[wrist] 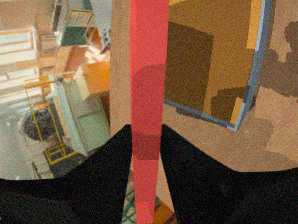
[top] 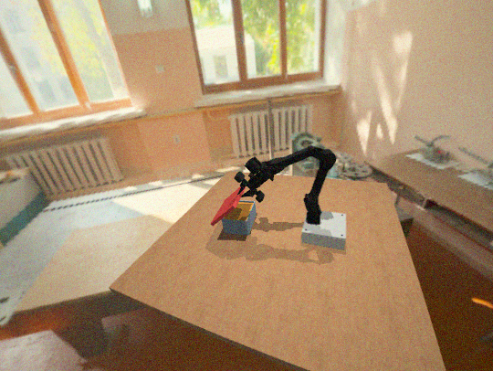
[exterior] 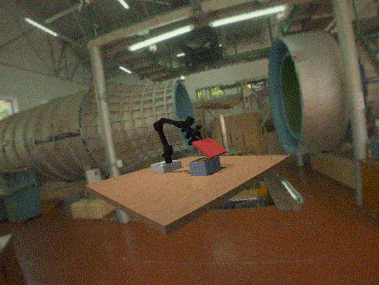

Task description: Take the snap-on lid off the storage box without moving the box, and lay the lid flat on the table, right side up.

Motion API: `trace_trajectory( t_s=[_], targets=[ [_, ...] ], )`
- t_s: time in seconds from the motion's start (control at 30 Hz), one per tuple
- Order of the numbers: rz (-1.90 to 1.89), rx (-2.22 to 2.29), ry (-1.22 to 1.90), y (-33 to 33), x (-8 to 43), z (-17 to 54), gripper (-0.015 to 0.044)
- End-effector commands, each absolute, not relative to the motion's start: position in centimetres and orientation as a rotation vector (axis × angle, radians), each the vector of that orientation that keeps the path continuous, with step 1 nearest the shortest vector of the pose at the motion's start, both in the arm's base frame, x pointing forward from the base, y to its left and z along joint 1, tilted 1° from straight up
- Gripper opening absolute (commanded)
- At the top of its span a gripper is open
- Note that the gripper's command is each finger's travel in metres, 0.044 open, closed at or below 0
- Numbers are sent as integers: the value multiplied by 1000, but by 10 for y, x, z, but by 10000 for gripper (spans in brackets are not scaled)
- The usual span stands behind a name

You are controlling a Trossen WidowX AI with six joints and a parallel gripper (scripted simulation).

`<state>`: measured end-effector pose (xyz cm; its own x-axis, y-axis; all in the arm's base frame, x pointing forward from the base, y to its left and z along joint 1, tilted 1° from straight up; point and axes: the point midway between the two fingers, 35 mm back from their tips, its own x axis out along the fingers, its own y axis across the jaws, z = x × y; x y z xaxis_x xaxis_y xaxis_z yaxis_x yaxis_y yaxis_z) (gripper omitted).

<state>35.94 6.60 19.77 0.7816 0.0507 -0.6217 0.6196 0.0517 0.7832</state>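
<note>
The red lid (top: 226, 207) (exterior: 209, 147) (wrist: 148, 45) is off the box and tilted steeply, held at its upper edge. It hangs over the far side of the box from the arm's base; whether its lower part touches the box's rim cannot be told. My gripper (top: 242, 188) (exterior: 196, 141) (wrist: 145, 129) is shut on the lid. The blue storage box (top: 237, 227) (exterior: 205, 167) (wrist: 255, 67) stands upright and open on the table, with its orange-brown inside showing. In the wrist view the lid hides one side of the box.
The wooden table (top: 274, 302) (exterior: 147, 196) bears the box and the arm's white base block (top: 323, 237) (exterior: 165, 166). The base block stands to the right of the box in the top view. A table edge lies beyond the lid's side of the box.
</note>
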Motion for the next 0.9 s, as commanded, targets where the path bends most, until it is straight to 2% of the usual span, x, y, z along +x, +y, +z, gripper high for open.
trace_trajectory(
  t_s=[0.0, 0.87],
  targets=[
    [-470, 1477, 566, 72, 359, 199, 0],
    [-470, 1483, 569, 123, 348, 198, 0]
  ],
)
